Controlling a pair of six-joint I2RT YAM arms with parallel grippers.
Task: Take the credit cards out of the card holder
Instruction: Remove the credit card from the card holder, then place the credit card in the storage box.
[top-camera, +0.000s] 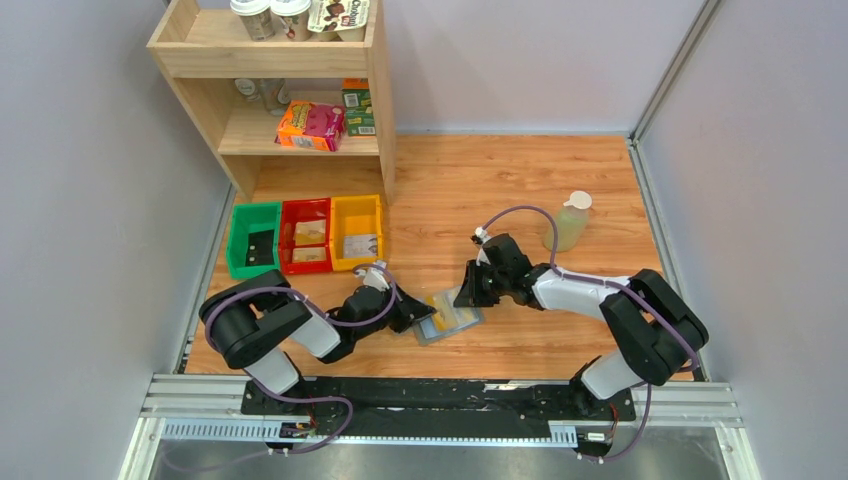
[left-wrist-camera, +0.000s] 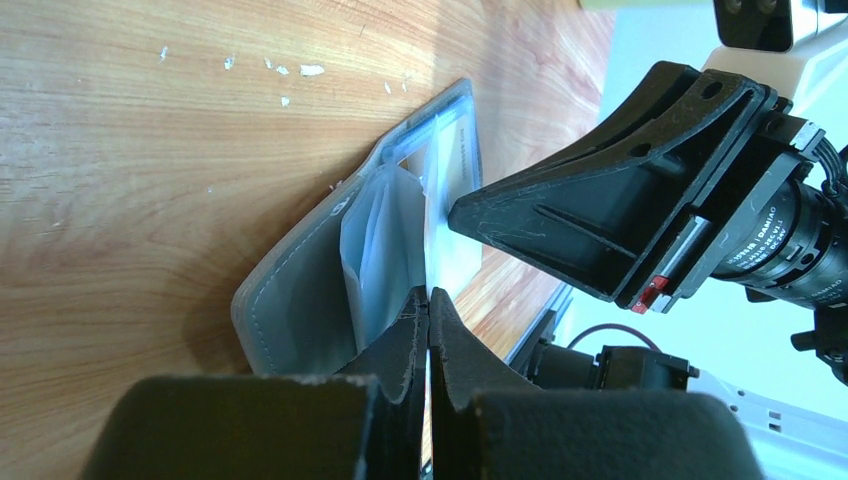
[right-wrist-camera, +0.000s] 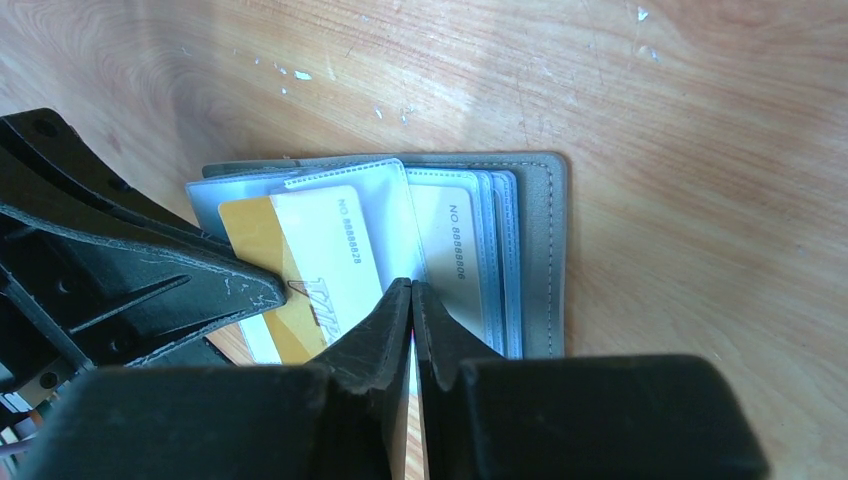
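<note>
While both arms reach low over the wooden worktop (top-camera: 450, 180), the grey card holder (top-camera: 432, 333) lies open between them, near the front edge and well apart from the row of green, red and yellow bins (top-camera: 305, 235). The credit cards (top-camera: 455, 311) sit in its pale bluish sleeves; the right wrist view shows one yellow-and-white card with a printed number behind clear plastic and a second pale numbered card beside it. The left end effector (top-camera: 418, 312) meets the holder's left edge, its fingers (left-wrist-camera: 405, 335) drawn together to a thin slit on the pale inner sleeves, the grey cover tilting up beside them. The right end effector (top-camera: 468, 296) comes in from the opposite side, its fingers (right-wrist-camera: 385, 315) likewise pinched together on a sleeve leaf at the middle of the holder. The two tips are close together over the open wallet. A pale bottle (top-camera: 567, 222) stands behind the right arm.
</note>
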